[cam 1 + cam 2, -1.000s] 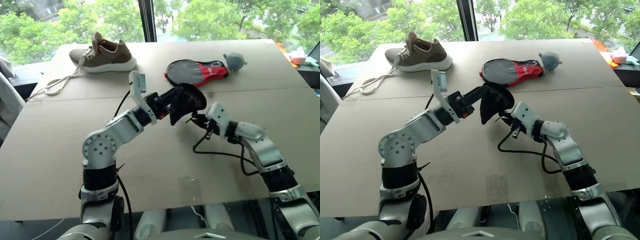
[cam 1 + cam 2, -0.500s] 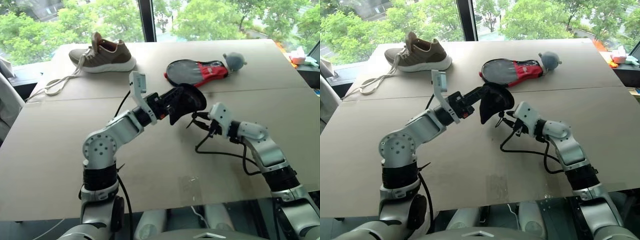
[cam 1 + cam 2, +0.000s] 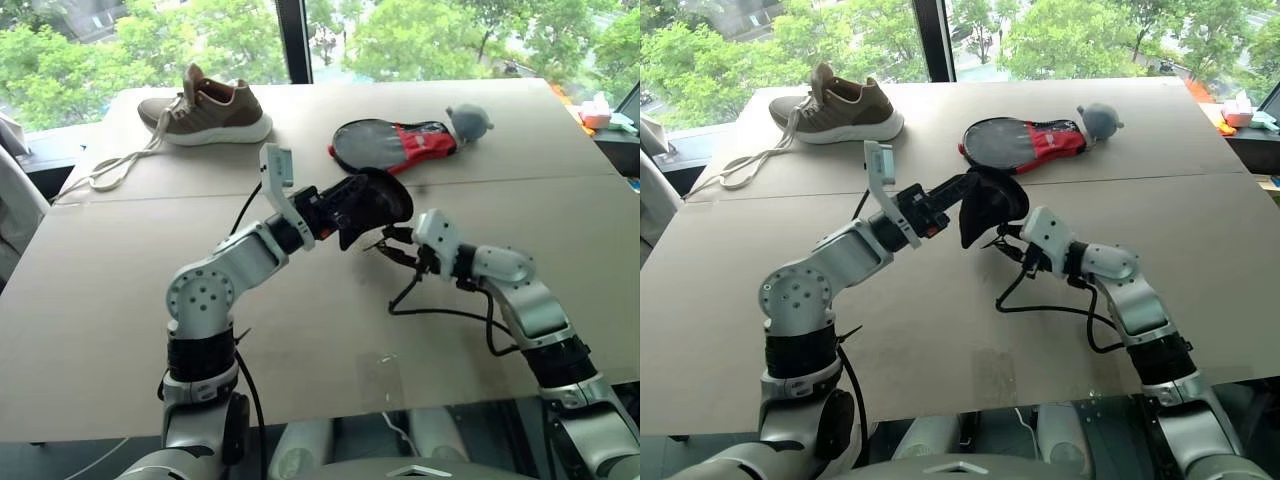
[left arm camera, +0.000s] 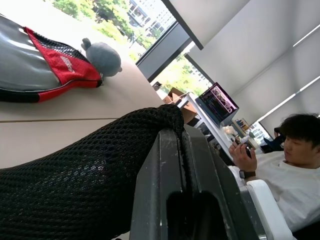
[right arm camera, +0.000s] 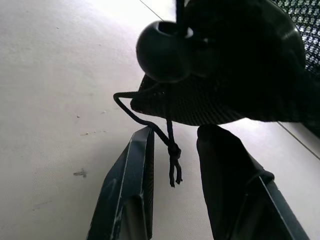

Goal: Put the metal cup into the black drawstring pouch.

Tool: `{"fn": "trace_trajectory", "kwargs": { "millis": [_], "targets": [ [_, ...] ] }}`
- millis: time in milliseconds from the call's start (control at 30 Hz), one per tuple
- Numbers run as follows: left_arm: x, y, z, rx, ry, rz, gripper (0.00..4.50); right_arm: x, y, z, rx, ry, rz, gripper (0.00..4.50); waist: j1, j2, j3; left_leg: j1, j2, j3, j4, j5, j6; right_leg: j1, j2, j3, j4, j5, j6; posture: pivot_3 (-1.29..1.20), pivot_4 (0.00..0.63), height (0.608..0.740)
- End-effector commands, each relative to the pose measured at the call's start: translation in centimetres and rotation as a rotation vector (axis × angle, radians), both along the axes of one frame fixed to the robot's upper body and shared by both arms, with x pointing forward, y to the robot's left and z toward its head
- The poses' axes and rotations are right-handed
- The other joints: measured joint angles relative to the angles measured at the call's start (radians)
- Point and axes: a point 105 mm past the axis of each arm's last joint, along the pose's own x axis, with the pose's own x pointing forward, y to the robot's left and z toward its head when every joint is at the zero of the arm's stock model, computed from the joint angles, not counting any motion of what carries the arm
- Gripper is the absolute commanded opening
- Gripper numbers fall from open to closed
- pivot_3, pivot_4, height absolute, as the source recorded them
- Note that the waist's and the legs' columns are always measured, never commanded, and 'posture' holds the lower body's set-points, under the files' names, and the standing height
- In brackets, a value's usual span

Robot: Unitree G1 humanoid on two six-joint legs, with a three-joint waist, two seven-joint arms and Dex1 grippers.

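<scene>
The left gripper (image 3: 335, 213) held the black pouch (image 3: 372, 203) up, pinched tight. The right gripper (image 5: 172, 150) was parted, empty, by its cord (image 5: 170, 150). I could not see the cup. Best to pull the cord slowly.

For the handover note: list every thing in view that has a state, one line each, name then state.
pouch: held up off the table, hanging from the left gripper, cord and toggle dangling.
left gripper: shut on the pouch's mesh fabric.
right gripper: open, empty, just under the pouch, the knotted cord end between its fingers.
paddle case: lying flat, closed.
shoe: upright on the table, laces loose and trailing.
grey plush toy: resting beside the paddle case.
</scene>
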Motion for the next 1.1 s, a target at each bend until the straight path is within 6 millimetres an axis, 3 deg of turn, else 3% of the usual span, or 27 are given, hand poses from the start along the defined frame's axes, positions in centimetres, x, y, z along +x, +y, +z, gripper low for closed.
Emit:
{"fn": "trace_trajectory", "kwargs": {
  "millis": [33, 100, 433, 533, 633, 767, 933, 1100],
  "targets": [
    [-0.6, -0.4, 0.9, -0.014, -0.047, -0.017, 0.0, -0.4, 0.1, 0.8, 0.006, -0.037, 0.026, 0.88, 0.0, 0.0, 0.0, 0.0, 0.0, 0.0, 0.0, 0.0, 0.0, 0.0, 0.0, 0.0, 0.0, 0.0, 0.0, 0.0, 0.15, 0.736],
    [-0.7, -0.4, 0.9, -0.015, -0.047, -0.017, 0.0, -0.5, 0.1, 0.6, -0.002, -0.031, 0.027, 0.07, 0.0, 0.0, 0.0, 0.0, 0.0, 0.0, 0.0, 0.0, 0.0, 0.0, 0.0, 0.0, 0.0, 0.0, 0.0, 0.0, 0.15, 0.736],
    [-0.6, -0.4, 1.0, -0.018, -0.045, -0.014, 0.0, -0.4, -0.3, 0.0, -0.035, -0.018, 0.013, 0.07, 0.0, 0.0, 0.0, 0.0, 0.0, 0.0, 0.0, 0.0, 0.0, 0.0, 0.0, 0.0, 0.0, 0.0, 0.0, 0.0, 0.15, 0.736],
    [-0.9, -0.2, 1.7, -0.07, -0.067, -0.028, 0.0, 0.9, -1.5, 0.2, -0.08, -0.079, -0.08, 0.07, 0.0, 0.0, 0.0, 0.0, 0.0, 0.0, 0.0, 0.0, 0.0, 0.0, 0.0, 0.0, 0.0, 0.0, 0.0, 0.0, 0.15, 0.736],
    [-1.4, 0.2, 2.4, -0.13, -0.088, -0.049, 0.0, 2.8, -3.4, 1.5, -0.194, -0.26, -0.181, 0.07, 0.0, 0.0, 0.0, 0.0, 0.0, 0.0, 0.0, 0.0, 0.0, 0.0, 0.0, 0.0, 0.0, 0.0, 0.0, 0.0, 0.15, 0.736],
    [-1.5, 0.6, 2.1, -0.141, -0.081, -0.051, 1.2, 4.6, -5.2, 4.6, -0.297, -0.523, -0.282, 0.0, 0.0, 0.0, 0.0, 0.0, -0.001, 0.001, 0.0, 0.0, 0.0, 0.0, 0.0, 0.001, 0.0, 0.0, 0.0, 0.0, 0.15, 0.736],
    [-1.0, 0.7, 1.0, -0.083, -0.059, -0.014, 3.4, 4.9, -5.9, 12.2, -0.278, -0.914, -0.39, 0.0, -0.001, 0.0, 0.0, 0.0, 0.0, 0.001, 0.0, 0.0, 0.0, 0.0, 0.0, 0.001, 0.0, 0.0, 0.0, 0.0, 0.15, 0.736],
    [-2.0, -0.2, 1.8, -0.085, -0.126, -0.086, 3.4, 3.6, -4.0, 16.8, -0.219, -1.108, -0.345, 0.0, -0.001, 0.0, 0.0, 0.0, 0.0, 0.002, 0.0, 0.0, 0.0, 0.0, 0.0, 0.002, 0.0, 0.0, 0.0, 0.0, 0.15, 0.736]
  ]
}}
